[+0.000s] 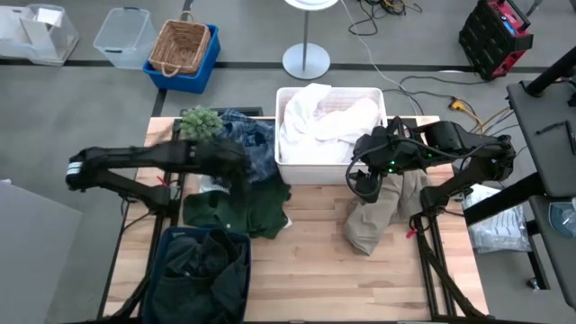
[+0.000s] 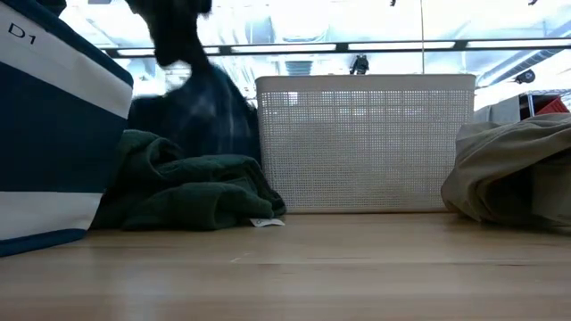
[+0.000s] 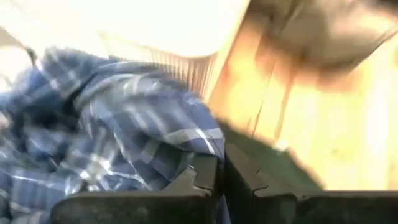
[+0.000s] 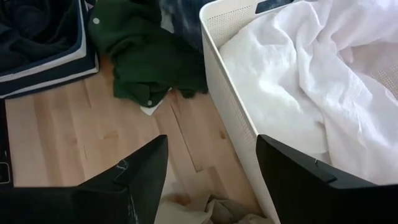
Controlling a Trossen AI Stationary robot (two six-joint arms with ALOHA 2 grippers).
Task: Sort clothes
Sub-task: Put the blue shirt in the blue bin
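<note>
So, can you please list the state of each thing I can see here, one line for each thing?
Left gripper: shut on the plaid shirt, beside the white bin.
Right gripper: open, above the khaki garment.
White clothes: piled inside the white bin.
Dark green garment: crumpled on the table.
Navy bin: holds dark clothes.
</note>
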